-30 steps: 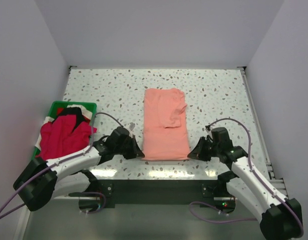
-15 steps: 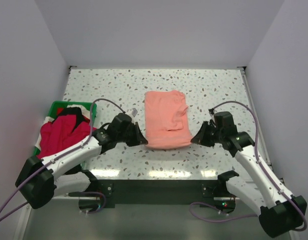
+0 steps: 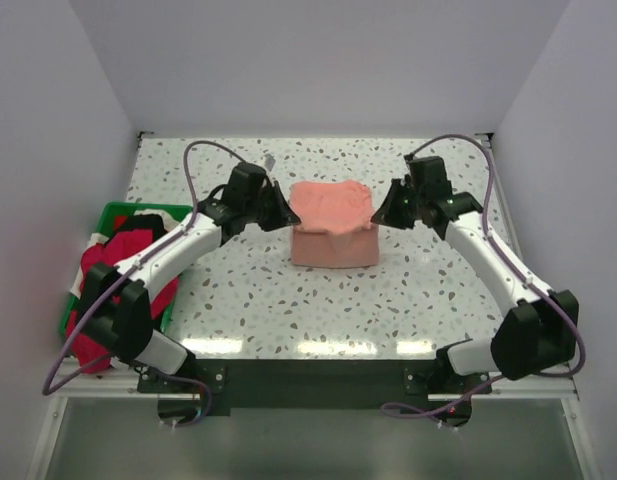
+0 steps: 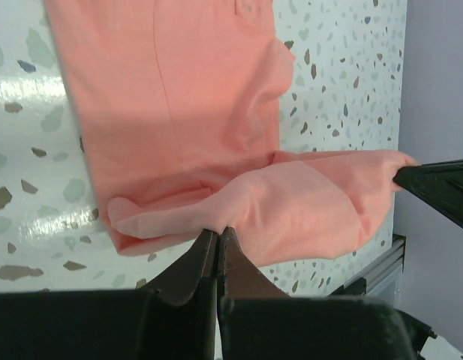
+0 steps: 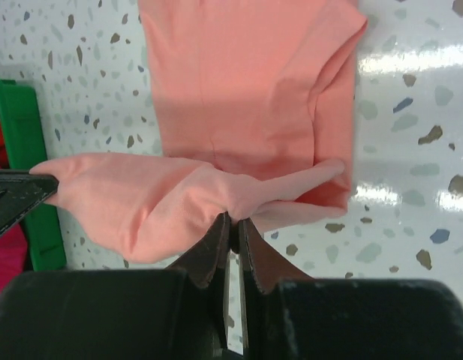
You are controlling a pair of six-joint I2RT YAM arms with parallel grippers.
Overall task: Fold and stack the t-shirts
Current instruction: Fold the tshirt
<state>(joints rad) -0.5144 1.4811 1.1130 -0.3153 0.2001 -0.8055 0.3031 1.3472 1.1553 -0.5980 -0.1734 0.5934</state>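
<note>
A salmon-pink t-shirt (image 3: 333, 222) lies mid-table, its near half lifted and carried back over its far half. My left gripper (image 3: 287, 218) is shut on the shirt's left corner, and my right gripper (image 3: 377, 216) is shut on its right corner. The left wrist view shows that gripper (image 4: 217, 232) pinching the raised pink fold (image 4: 306, 210) above the flat layer. The right wrist view shows the same from the other side, with that gripper (image 5: 233, 220) gripping the fold (image 5: 163, 199). A crimson red t-shirt (image 3: 118, 275) lies heaped in the bin, with black and white cloth (image 3: 153, 222) behind it.
A green plastic bin (image 3: 110, 215) stands at the table's left edge, its side (image 5: 21, 150) also showing in the right wrist view. The speckled table (image 3: 288, 300) is walled on three sides, with a metal rail (image 3: 503, 210) along its right edge.
Both grippers have carried the shirt's near hem up and away from the front edge toward the back, doubling the shirt over itself. The arms now stretch far over the table.
</note>
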